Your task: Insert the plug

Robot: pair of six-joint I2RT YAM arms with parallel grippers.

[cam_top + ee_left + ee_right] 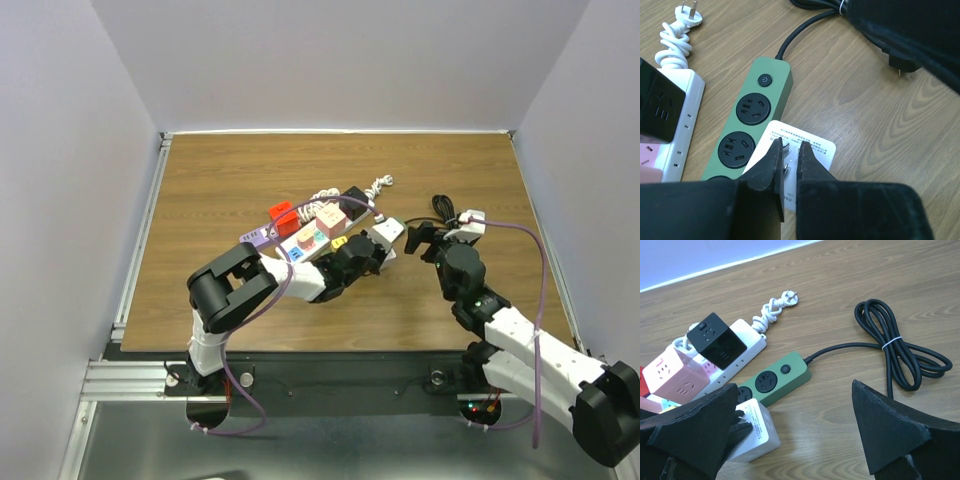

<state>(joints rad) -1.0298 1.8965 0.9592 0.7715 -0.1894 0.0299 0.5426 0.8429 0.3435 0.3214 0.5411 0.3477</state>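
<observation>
Pinching the white square plug block with printed label is the step in hand: the left gripper has its fingers drawn together on the metal prongs on the block's labelled face. The block sits near mid-table, against the near right side of the green plastic power strip with round sockets. Cannot tell whether it rests on the wood or is just lifted.

The right gripper is spread wide, holding nothing, just right of the block, with the coiled black cable farther right.

Judgement: a hold on the prongs cannot finish an insertion, since they must enter the socket.
- Lift slowly; thin prongs give little purchase, so the block may swing.
- Offer the block's plain sides to the right gripper and let go only once that grip is firm.
- Turn prongs down, square them to a free green socket, press straight.
- Steady the strip so it does not slide towards the white power strip on its left.
</observation>
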